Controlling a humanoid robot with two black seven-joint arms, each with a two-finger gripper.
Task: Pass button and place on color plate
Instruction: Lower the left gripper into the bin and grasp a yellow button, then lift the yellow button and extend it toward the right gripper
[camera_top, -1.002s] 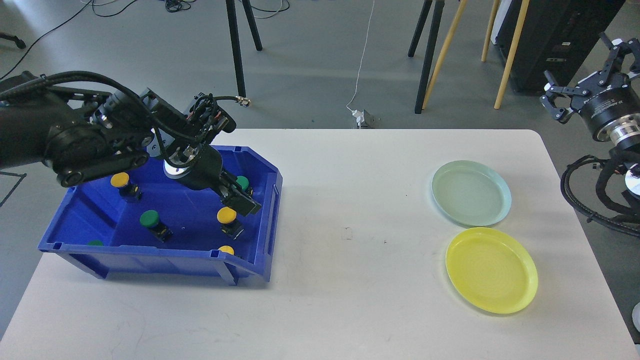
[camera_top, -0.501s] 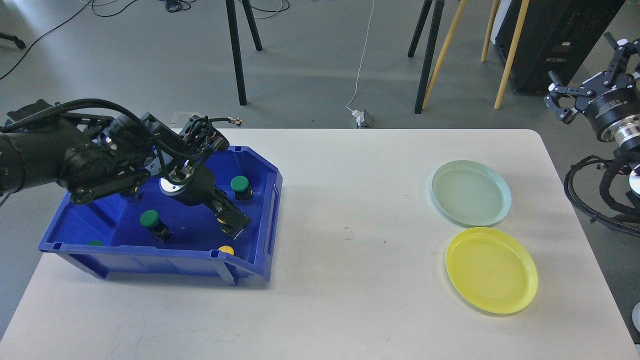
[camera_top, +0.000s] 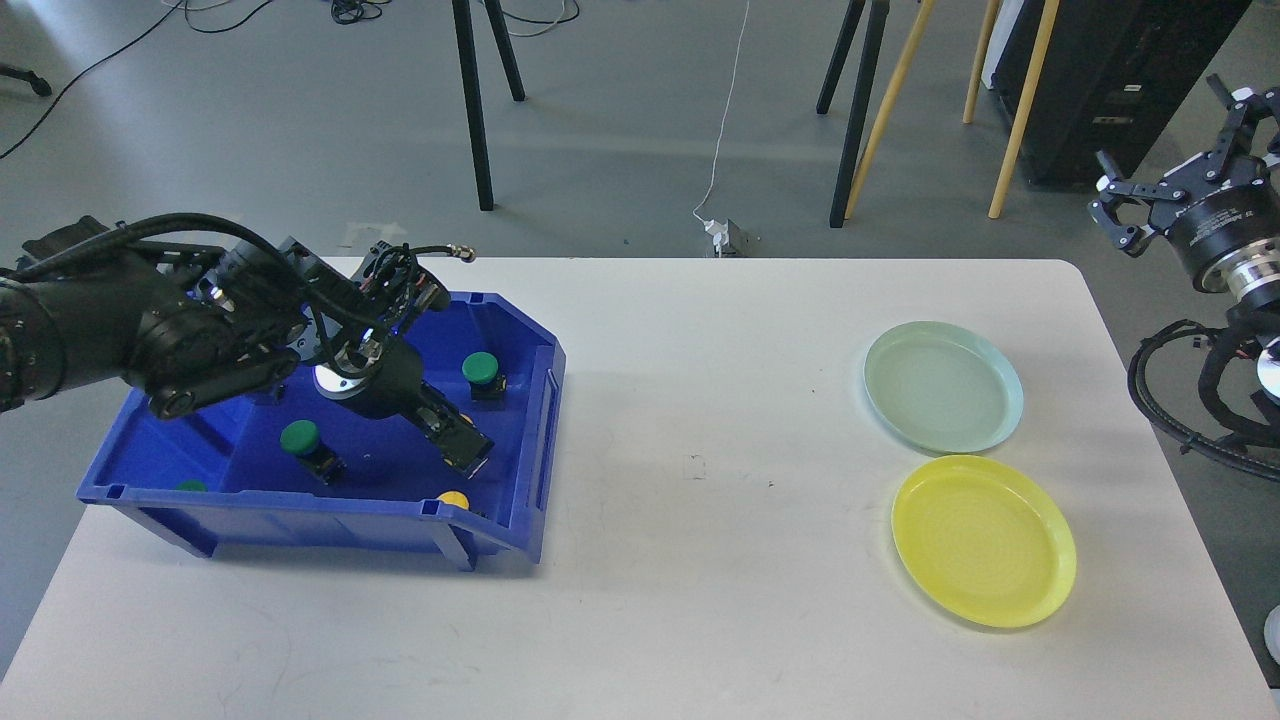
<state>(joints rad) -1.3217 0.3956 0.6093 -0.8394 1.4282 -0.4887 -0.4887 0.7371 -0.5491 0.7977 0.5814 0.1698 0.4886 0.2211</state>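
Yellow is the target: over the last second the left gripper (camera_top: 462, 452) has dropped into the blue bin (camera_top: 300, 495) onto the spot where a yellow-capped button stood, and that button is now hidden under its fingertips, so the pick looks under way. Whether it has clamped I cannot tell. Far right, off the tabletop (camera_top: 650, 600), the right gripper (camera_top: 1175, 170) waits spread wide, well apart from the yellow plate (camera_top: 983, 540).

Around our table

We see black tripod legs (camera_top: 478, 100), wooden legs (camera_top: 885, 120), a white cable (camera_top: 728, 110) and a dark cabinet (camera_top: 1110, 80).
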